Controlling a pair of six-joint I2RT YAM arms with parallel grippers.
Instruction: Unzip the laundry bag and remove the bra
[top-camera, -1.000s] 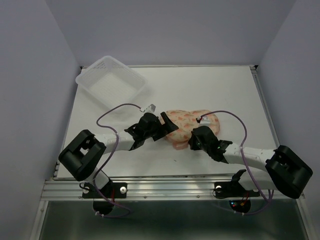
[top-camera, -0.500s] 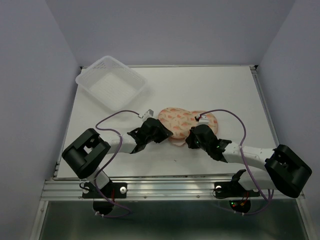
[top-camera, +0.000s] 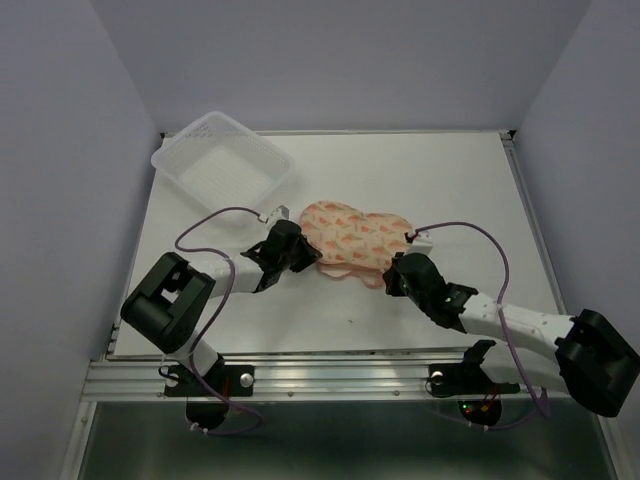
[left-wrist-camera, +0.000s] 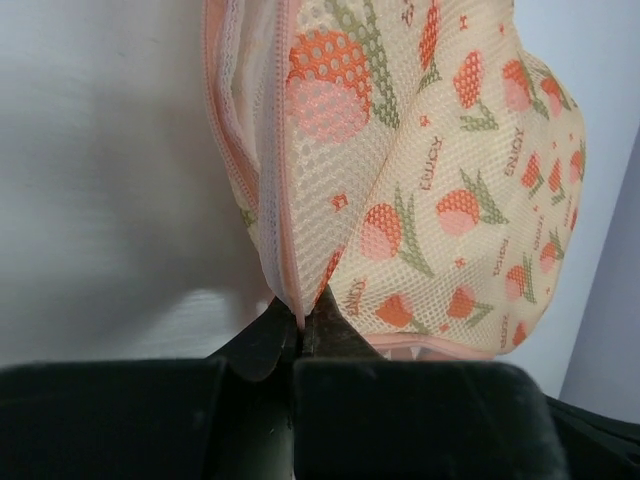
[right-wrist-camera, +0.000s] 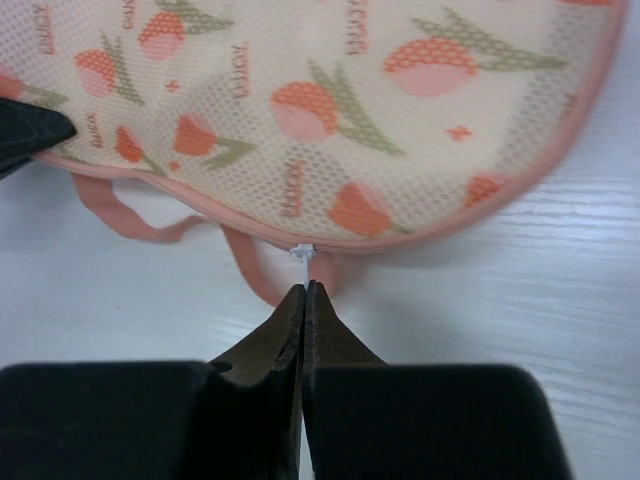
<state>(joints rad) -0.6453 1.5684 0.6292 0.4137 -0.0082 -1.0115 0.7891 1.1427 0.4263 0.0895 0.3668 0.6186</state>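
The laundry bag (top-camera: 355, 235), a peach mesh pouch with orange-red tulip motifs, lies mid-table between the two arms. My left gripper (top-camera: 308, 260) is shut on the pink zipper rim at the bag's left end; in the left wrist view the rim (left-wrist-camera: 283, 200) runs straight down into my closed gripper (left-wrist-camera: 300, 325). My right gripper (top-camera: 393, 272) sits at the bag's near edge, shut on the small white zipper pull (right-wrist-camera: 301, 255); its tips (right-wrist-camera: 305, 288) meet just below the rim. A thin pink loop (right-wrist-camera: 130, 222) trails beside it. The bra is hidden.
A clear plastic rectangular tray (top-camera: 222, 165) sits at the back left corner of the white table (top-camera: 450, 180). Purple cables arc above both wrists. Grey walls stand on the left, right and far sides.
My left gripper has gone from open to shut on the bag's left rim. The bag has shifted left and away. The right gripper has barely moved, still shut.
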